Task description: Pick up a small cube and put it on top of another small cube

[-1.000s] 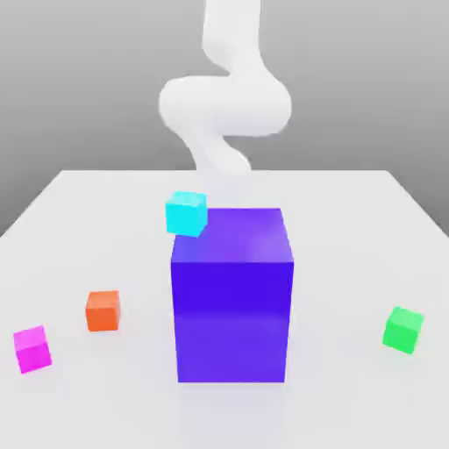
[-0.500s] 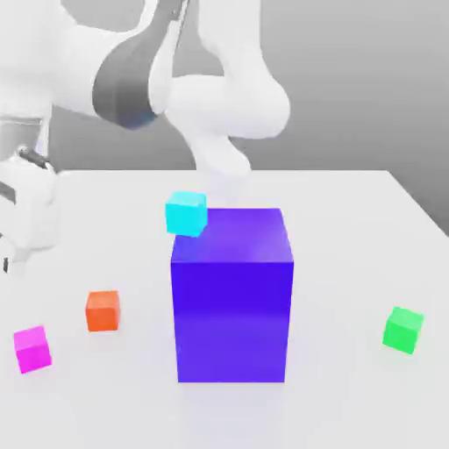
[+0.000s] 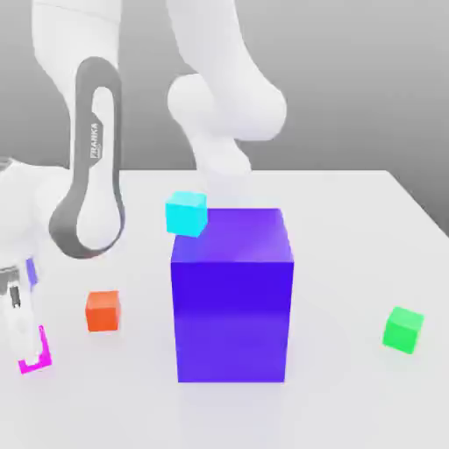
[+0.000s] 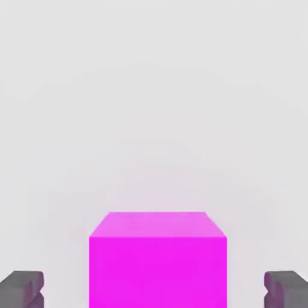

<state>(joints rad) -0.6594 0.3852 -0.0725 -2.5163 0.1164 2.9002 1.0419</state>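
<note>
At the lower left of the exterior view, the magenta cube (image 3: 46,358) is partly covered by the jaws (image 3: 32,358). In the hand view the cube is seen between them, a gap left on either side, so they stand open and nothing is gripped. By the look of it, the cube is already straddled (squarely, its sides facing the pads (image 4: 41,281)), and only an inward closing should be needed.

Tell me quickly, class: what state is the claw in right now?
Claw: open, fingers apart on either side of the magenta cube, not touching it.
</note>
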